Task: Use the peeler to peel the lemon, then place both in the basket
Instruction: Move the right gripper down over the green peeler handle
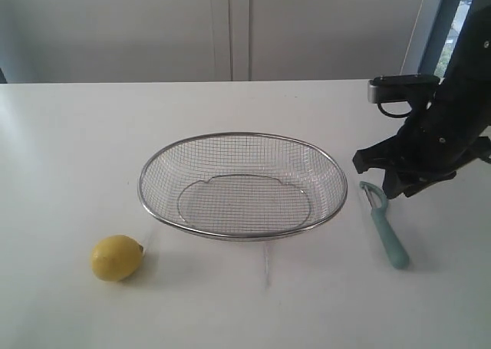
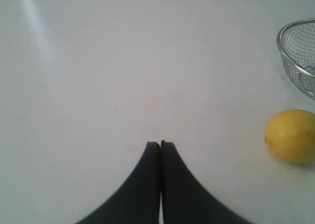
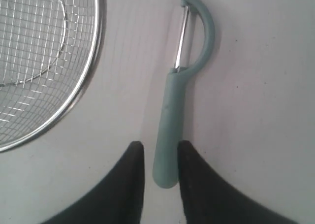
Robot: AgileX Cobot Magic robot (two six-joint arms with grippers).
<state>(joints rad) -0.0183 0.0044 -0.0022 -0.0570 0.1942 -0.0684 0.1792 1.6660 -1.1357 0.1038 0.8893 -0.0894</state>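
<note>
The yellow lemon (image 1: 116, 258) lies on the white table in front of the wire basket's (image 1: 230, 236) left end; it also shows in the left wrist view (image 2: 291, 135), well off to one side of my left gripper (image 2: 160, 143). That gripper is shut on nothing above bare table. The teal peeler (image 1: 386, 230) lies flat to the right of the basket. My right gripper (image 3: 160, 145) is open, and the end of the peeler's handle (image 3: 170, 130) shows between its fingers, close to one finger and with a gap to the other. In the exterior view the right gripper (image 1: 386, 179) hovers by the peeler's head.
The basket's rim (image 3: 93, 71) runs close beside the peeler, and its edge (image 2: 295, 61) lies just beyond the lemon. A white wall and a window frame (image 1: 441, 27) stand behind the table. The left arm is outside the exterior view.
</note>
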